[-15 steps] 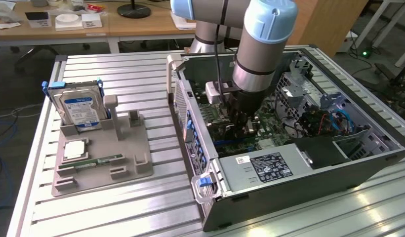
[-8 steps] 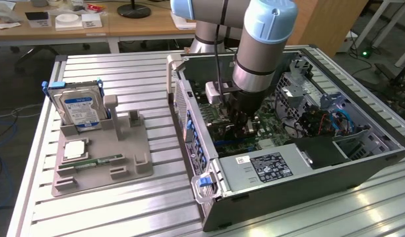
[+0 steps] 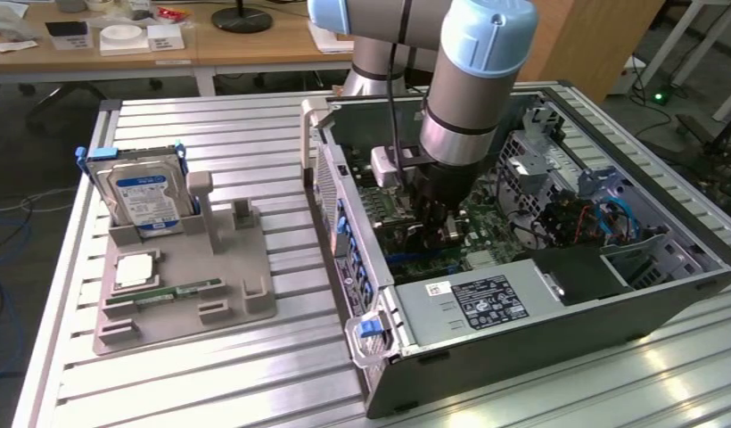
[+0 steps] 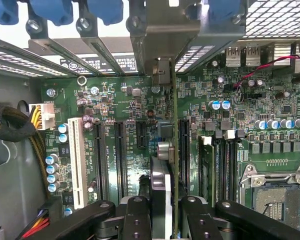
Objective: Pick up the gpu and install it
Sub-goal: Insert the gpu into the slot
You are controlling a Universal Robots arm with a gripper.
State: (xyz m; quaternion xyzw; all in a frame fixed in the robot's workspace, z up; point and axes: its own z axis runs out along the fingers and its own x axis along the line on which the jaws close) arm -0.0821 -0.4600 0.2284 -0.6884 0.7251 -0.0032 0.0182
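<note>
A robot arm reaches down into an open desktop computer case [image 3: 651, 294] lying on its side on a slatted metal table [image 3: 223, 374]. Its gripper [image 4: 162, 220] is clamped on the gpu [image 4: 173, 150], a thin circuit card seen edge-on in the wrist view, held upright between the two black fingers [image 4: 135, 217] and pointing down at the green motherboard [image 4: 125, 100]. The card's pale metal end bracket [image 4: 160, 45] sits up against the rear expansion openings of the case, among the slot covers with blue clips. The card hangs over the row of long black expansion slots [image 4: 183, 150], its lower edge apparently in line with one of them (whether it is already touching the slot cannot be told). To do this step well, I judge the card should stay square to the board, its edge parallel to the slot and the bracket seated in its opening, then be pressed straight down with even force, avoiding the small capacitors [image 4: 219, 105] nearby. In the exterior view, a grey parts tray [image 3: 187, 294] on that view's left holds a hard drive [image 3: 145, 201] upright, well apart from the case.
</note>
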